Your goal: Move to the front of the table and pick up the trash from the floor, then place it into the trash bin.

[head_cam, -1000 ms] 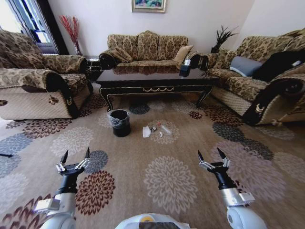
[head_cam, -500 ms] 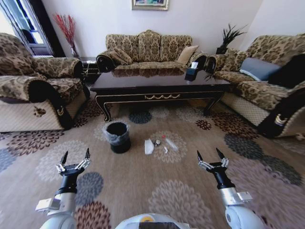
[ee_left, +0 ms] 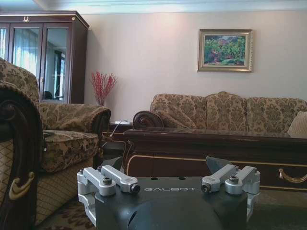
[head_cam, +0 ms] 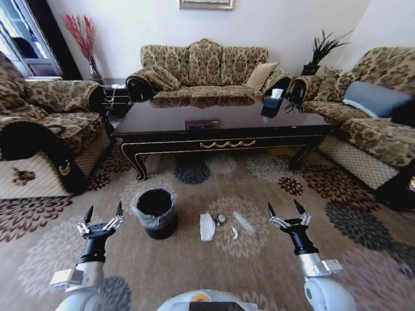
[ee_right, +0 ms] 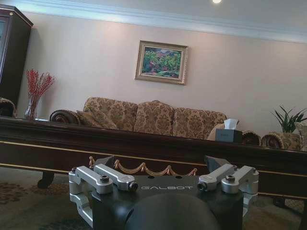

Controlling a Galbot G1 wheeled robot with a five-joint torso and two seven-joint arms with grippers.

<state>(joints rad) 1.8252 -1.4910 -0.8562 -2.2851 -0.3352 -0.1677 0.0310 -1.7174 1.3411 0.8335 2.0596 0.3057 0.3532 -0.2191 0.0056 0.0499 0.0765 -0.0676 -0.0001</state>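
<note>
Trash point(head_cam: 223, 224) sits mid-frame on the floor point(head_cam: 194, 272), just in front of the bench point(head_cam: 220, 126), w/ the trash bin point(head_cam: 155, 212) right beside it, center-left. Left end effector point(head_cam: 100, 216) lower left and right end effector point(head_cam: 284, 213) lower right are both released, held up off the carpet, prob so they clear stuff before any reach.

patterned sofas point(head_cam: 204, 68) on three sides — framed painting point(ee_right: 161, 62) on pale wall — dark cabinet point(ee_left: 45, 57).
</note>
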